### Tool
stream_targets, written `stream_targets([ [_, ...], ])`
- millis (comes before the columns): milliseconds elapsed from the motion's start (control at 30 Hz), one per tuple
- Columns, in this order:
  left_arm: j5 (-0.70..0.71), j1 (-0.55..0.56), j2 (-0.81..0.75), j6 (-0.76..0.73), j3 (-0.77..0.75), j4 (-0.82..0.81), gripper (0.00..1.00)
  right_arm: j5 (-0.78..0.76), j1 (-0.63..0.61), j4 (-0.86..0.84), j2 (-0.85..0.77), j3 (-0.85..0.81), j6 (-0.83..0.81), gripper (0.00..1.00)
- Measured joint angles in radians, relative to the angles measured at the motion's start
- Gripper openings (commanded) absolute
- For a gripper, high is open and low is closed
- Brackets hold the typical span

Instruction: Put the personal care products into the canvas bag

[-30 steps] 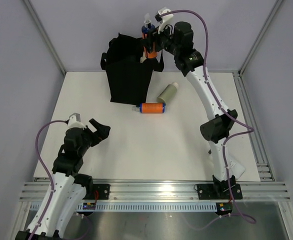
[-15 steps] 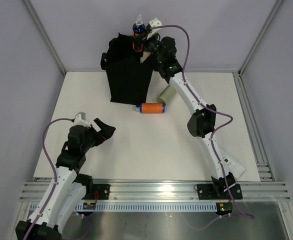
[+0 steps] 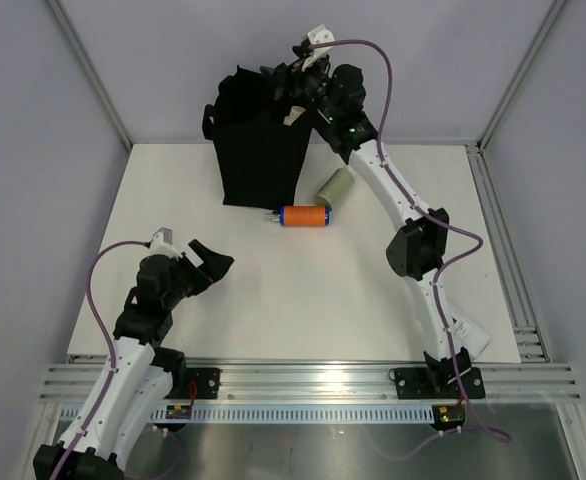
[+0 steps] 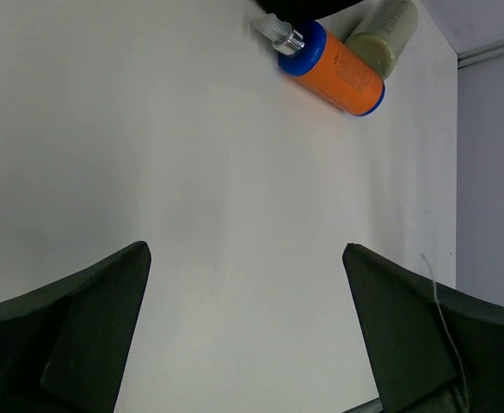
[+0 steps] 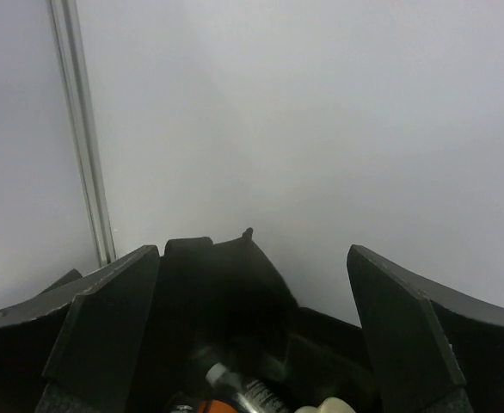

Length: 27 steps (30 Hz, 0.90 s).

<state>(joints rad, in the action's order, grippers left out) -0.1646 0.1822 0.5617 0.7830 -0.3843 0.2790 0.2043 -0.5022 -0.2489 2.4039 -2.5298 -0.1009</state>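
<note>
Black fabric tote bag (image 3: pixel 258 150) is standing at the far edge of the white surface (image 3: pixel 373 300). Right hand (image 3: pixel 281 86) is hovering over its mouth, spread wide and gripping nothing; an orange product (image 5: pixel 205 403) is showing inside below. Drop step looks to be finishing. Orange bottle with blue ends (image 3: pixel 304 216) and sage green bottle (image 3: pixel 336 186) are lying side by side just beside the bag's base. Left hand (image 3: pixel 208 262) is idling open toward the near-left corner. Next move: right arm needs lifting clear, then lining up across the orange bottle.

White table (image 3: pixel 273 310), pale grey walls (image 3: pixel 33 120), aluminium rails (image 3: pixel 313 379).
</note>
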Motion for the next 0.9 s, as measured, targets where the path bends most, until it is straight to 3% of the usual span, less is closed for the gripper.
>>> stream_targets([
  [200, -0.009, 0.0, -0.009, -0.005, 0.0, -0.004, 0.99, 0.145, 0.063, 0.305, -0.216, 0.019, -0.037, 0.99],
  [400, -0.008, 0.0, -0.027, -0.016, 0.0, -0.005, 0.99, 0.384, 0.252, 0.822, -0.629, 0.322, -0.291, 0.98],
  [633, -0.065, 0.0, 0.052, -0.015, 0.0, -0.089, 0.99, 0.216, 0.403, 1.377, -0.943, 0.872, -0.711, 0.96],
  [733, -0.11, 0.0, 0.135, -0.018, 0.0, -0.141, 0.99, 0.085, 0.468, 1.468, -0.971, 1.113, -0.761, 0.99],
  [900, -0.19, 0.0, 0.262, -0.033, -0.003, -0.187, 0.99, -0.08, 0.476, 1.545, -0.979, 1.403, -0.745, 0.99],
])
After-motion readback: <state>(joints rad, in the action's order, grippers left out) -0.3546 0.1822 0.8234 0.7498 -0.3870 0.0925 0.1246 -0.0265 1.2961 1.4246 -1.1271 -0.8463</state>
